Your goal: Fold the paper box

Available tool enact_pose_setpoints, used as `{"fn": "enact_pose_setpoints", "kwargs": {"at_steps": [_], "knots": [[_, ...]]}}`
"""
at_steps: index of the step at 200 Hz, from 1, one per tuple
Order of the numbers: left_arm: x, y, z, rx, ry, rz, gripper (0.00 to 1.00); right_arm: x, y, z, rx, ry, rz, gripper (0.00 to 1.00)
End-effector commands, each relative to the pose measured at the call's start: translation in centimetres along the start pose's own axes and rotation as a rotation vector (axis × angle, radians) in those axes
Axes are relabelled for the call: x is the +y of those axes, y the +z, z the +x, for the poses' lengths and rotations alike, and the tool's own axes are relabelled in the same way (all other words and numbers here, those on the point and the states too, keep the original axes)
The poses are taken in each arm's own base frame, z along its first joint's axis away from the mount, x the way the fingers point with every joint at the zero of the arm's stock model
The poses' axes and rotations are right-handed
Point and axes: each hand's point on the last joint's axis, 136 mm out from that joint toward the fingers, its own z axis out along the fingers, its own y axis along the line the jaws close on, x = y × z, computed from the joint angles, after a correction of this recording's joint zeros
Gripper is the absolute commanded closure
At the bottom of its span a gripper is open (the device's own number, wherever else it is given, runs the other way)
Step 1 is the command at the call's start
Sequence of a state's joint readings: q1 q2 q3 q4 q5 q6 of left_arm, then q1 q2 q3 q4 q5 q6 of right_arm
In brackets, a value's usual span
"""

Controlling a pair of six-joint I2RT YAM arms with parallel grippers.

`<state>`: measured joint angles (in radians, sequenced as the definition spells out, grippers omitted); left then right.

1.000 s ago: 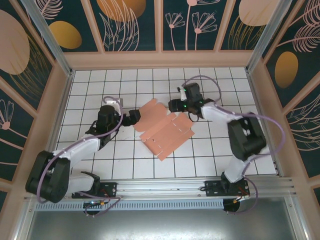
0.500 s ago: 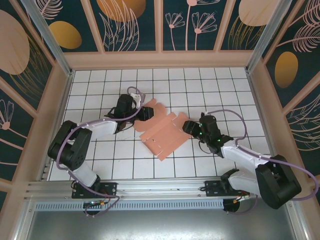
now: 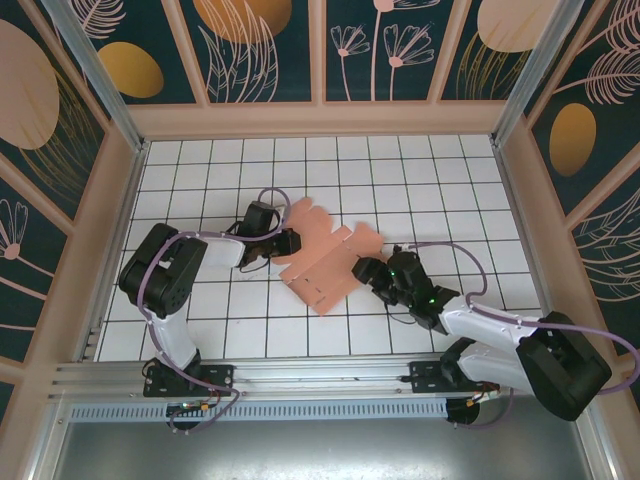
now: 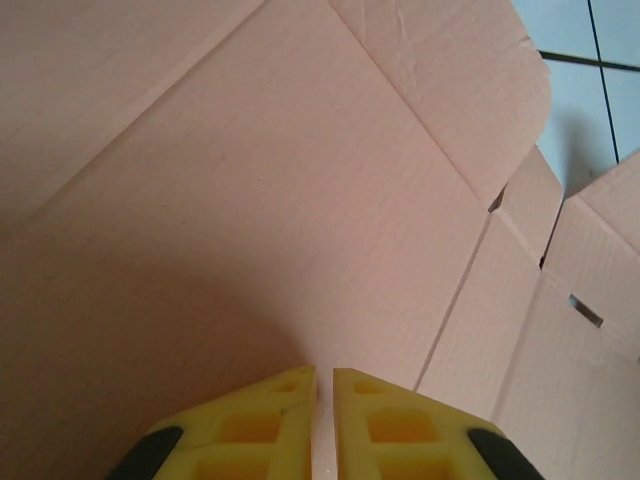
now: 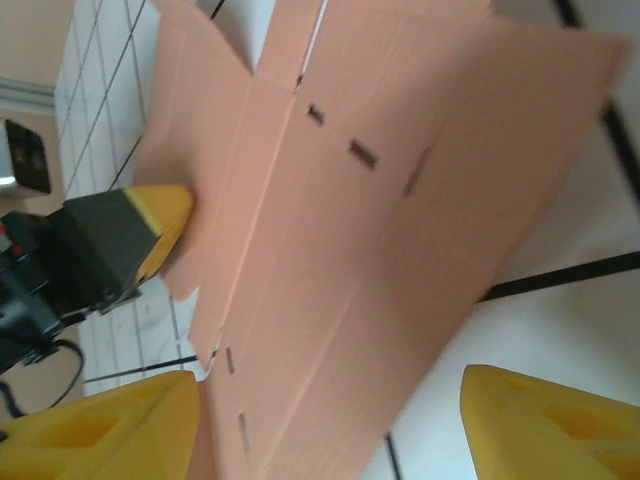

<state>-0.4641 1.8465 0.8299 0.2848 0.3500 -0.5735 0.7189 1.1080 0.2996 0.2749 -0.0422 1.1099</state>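
Overhead view with both wrist views. The paper box (image 3: 325, 255) is an unfolded salmon-pink blank lying flat on the white gridded tabletop (image 3: 250, 320), between the two pincers. The left pincer (image 3: 287, 243) meets the blank at the card edge nearest to it; the right pincer (image 3: 362, 270) sits at the opposite edge, so the card spans the gap from one pincer to the other. In the left wrist view, the yellow fingers (image 4: 285, 400) stand almost together, with only a thin slit between them. The card surface (image 4: 300, 200) spreads directly ahead of the tips, creased into panels, with a rounded flap ahead and to the right, and nothing is seen clamped in the slit. In the right wrist view, the right pincer (image 5: 330, 385) is spread wide, with one yellow finger at each lower corner. The blank (image 5: 400, 150) extends ahead of this pincer and runs down between its fingers, closer to the finger on the left of the view; whether it touches that finger cannot be told. Small slots (image 5: 362, 152) are cut along the card's fold lines. At the far edge of the card from the right pincer, the yellow tip of the left pincer (image 5: 165, 220) rests against the blank.
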Motion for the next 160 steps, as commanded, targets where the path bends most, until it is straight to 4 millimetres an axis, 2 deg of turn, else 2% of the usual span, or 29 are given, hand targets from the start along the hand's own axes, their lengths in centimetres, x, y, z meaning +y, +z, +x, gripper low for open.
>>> {"fn": "enact_pose_setpoints", "kwargs": {"at_steps": [1,29,83,144,160], "knots": [[2.1,0.0,0.7,-0.011,-0.076,-0.085,0.87,-0.2,0.1,0.2,-0.029,0.101,-0.004,0.31],[2.4,0.0,0.7,-0.019,-0.088,-0.099,0.87,-0.4,0.0,0.1,-0.052,0.129,-0.025,0.35],[2.7,0.3,1.2,-0.001,-0.099,-0.103,0.85,0.9,0.0,-0.4,-0.088,0.229,-0.157,0.42],[2.6,0.3,1.3,0.002,-0.102,-0.095,0.84,1.3,1.7,0.0,-0.059,0.266,-0.163,0.46],[2.6,0.3,1.2,0.000,-0.098,-0.093,0.84,1.4,2.0,0.4,-0.034,0.267,-0.166,0.51]]}}
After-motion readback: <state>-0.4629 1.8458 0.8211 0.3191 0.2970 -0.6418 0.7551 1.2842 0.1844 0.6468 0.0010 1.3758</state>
